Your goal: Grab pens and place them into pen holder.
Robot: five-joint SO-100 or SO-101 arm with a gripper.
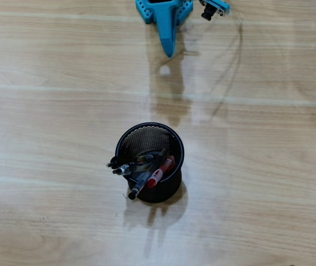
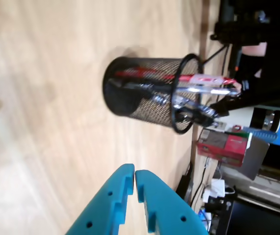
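Observation:
The black mesh pen holder [image 1: 174, 145] stands upright on the wooden table, a little below the middle of the overhead view. Several pens lean inside it: clear ones with black sleeves [image 1: 131, 168] and a red one [image 1: 161, 170]. The wrist view lies on its side and shows the holder [image 2: 130, 95] with the pens [image 2: 206, 84] sticking out past its rim. My blue gripper [image 1: 169, 51] hangs at the top edge of the overhead view, well away from the holder. Its fingertips [image 2: 134, 171] are closed together with nothing between them.
Bare light wood table [image 1: 47, 111] surrounds the holder on all sides. In the wrist view, beyond the table edge, sit a red box [image 2: 223, 144], cables and dark equipment.

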